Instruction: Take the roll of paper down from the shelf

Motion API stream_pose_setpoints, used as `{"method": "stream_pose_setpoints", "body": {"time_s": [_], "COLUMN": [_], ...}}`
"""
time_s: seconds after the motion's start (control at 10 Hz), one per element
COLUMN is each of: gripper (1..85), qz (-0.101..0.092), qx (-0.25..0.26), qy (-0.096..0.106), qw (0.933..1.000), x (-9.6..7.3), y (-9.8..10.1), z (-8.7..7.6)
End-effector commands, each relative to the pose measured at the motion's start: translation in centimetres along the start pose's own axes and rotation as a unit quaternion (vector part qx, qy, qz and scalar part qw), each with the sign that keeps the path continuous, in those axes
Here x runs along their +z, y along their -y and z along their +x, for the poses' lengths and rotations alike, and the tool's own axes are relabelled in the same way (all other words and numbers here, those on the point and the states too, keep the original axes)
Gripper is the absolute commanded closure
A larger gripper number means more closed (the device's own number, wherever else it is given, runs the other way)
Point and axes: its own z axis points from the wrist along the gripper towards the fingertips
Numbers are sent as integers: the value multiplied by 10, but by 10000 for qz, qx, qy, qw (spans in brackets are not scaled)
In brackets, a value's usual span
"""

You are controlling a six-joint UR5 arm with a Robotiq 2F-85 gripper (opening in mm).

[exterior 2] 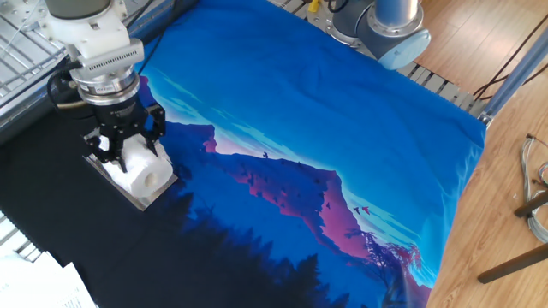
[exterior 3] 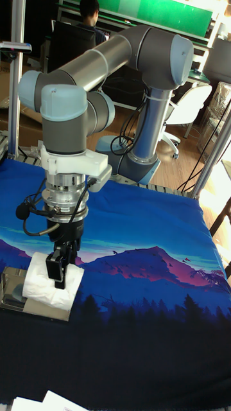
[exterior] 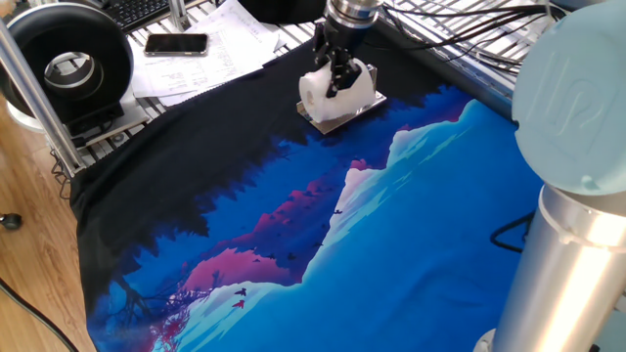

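The white roll of paper (exterior: 315,90) (exterior 2: 147,172) (exterior 3: 40,285) lies on its side on the shelf (exterior: 341,115) (exterior 2: 145,198) (exterior 3: 10,287), a small shiny plate on the black part of the cloth. My gripper (exterior: 334,77) (exterior 2: 127,151) (exterior 3: 60,268) is tilted slightly over the roll. Its dark fingers press into the soft paper from both sides, so it is shut on the roll. Whether the roll's underside still touches the plate is unclear.
A blue mountain-print cloth (exterior: 391,244) covers the table. A large black spool (exterior: 68,64), a phone (exterior: 176,43) and papers (exterior: 210,54) lie beyond the cloth's dark edge. A wire-grid rack (exterior 2: 21,47) runs behind the gripper. The arm's base (exterior 2: 381,26) stands at the far side.
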Motion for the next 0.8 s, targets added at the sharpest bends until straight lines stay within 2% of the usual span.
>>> {"method": "stream_pose_setpoints", "body": {"time_s": [0.0, 0.2, 0.3, 0.7], "gripper": [480, 480, 480, 483], "qz": [39, 24, 63, -44], "qx": [199, 254, 337, 756], "qy": [178, 229, 312, 713], "qw": [9996, 9994, 9989, 9946], "x": [1, 0, -1, -7], "y": [2, 4, 6, 4], "z": [-25, -38, -49, -93]}}
